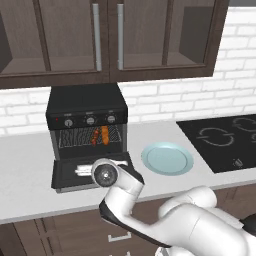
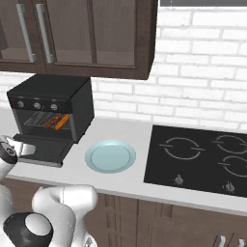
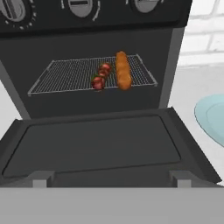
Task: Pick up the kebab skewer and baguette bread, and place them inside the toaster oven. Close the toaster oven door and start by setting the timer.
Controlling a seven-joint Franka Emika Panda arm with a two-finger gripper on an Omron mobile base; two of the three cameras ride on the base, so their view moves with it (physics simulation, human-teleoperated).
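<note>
facing the toaster oven door, flat open; kebab skewer and baguette bread already racked; hand empty, fingers apart; next, lifting the flap shut.

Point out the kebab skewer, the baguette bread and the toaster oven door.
kebab skewer (image 3: 101, 76), hand view, middle meat chunk.
baguette bread (image 3: 123, 71), hand view, middle of the loaf.
toaster oven door (image 3: 94, 144), hand view, centre of the dropped-down glass pane.
</note>
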